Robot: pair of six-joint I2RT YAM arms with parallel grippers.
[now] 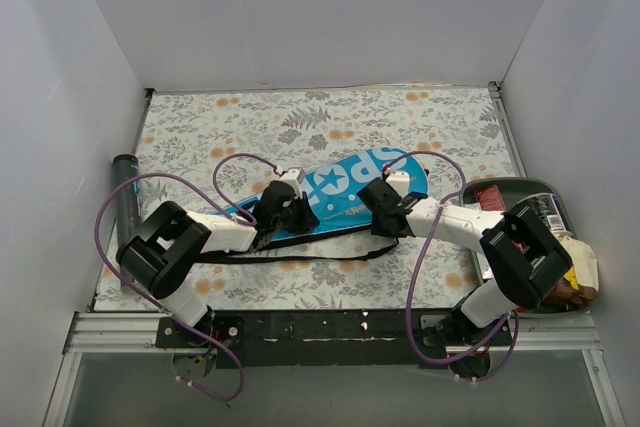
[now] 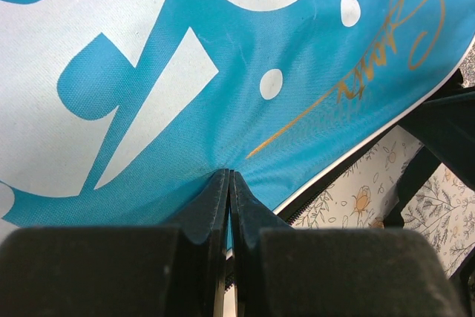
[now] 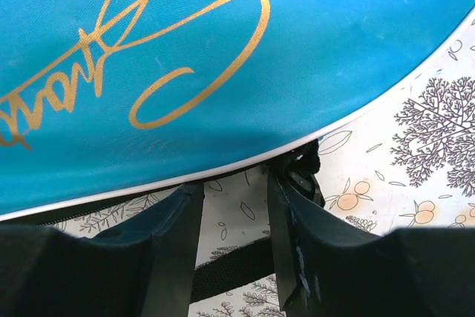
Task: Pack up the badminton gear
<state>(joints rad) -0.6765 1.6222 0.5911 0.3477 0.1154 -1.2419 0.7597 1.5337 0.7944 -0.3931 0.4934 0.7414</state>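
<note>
Black tube (image 1: 125,192) lies along the table's left edge, well apart from the action. Next along, your left gripper (image 2: 228,183) is clenched on a fold of the blue cover (image 1: 345,187) midway along its near edge, and the fabric puckers at the fingertips. That pinch looks thin. Pull hard and the fold may slip free, or the whole cover may slide across the cloth instead of opening.

A black strap (image 1: 300,258) trails on the cloth just in front of the cover, and either arm sweeping low could snag it.

At the near edge of the wide end, your right gripper (image 3: 234,180) stands with jaws apart, grasping nothing, and floral cloth shows between the fingers. A small black fitting (image 3: 300,170), probably the zip, sits right at one finger. Close without centring on it and you will likely catch only the white piping.

Far right, a tray (image 1: 515,181) holds food packets that are no part of this job. No rackets or shuttlecocks are in view, and you cannot tell whether any are inside the cover.

The cover lies flat mid-table, lettering up. Its long axis runs diagonally, with the narrow handle end pointing near-left under your left arm and the wide head end pointing far-right.
</note>
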